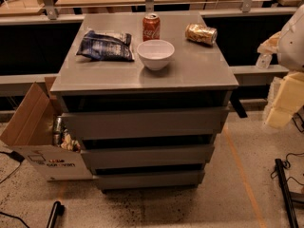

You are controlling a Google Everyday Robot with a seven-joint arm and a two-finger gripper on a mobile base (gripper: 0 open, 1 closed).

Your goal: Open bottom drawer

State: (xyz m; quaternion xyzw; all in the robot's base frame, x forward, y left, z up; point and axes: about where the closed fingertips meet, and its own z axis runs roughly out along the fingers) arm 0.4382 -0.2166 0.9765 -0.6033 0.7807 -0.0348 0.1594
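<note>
A grey cabinet (142, 75) with three handleless drawers stands in the middle of the camera view. The bottom drawer (149, 179) is the lowest and narrowest-looking grey front, just above the floor. Its front sits in line with the other two and no interior shows. The mid-sized drawer front (147, 156) and the tallest top one (142, 122) are above it. My arm and gripper (284, 99) show as white and cream parts at the right edge, level with the cabinet top. They are to the right of the cabinet, apart from it and well above the bottom drawer.
On the cabinet top are a white bowl (155, 54), an upright red cola can (151, 26), a gold can on its side (201, 33) and a blue snack bag (105, 45). An open cardboard box (35, 127) stands at the left. Cables and a black stand (285, 189) lie on the floor.
</note>
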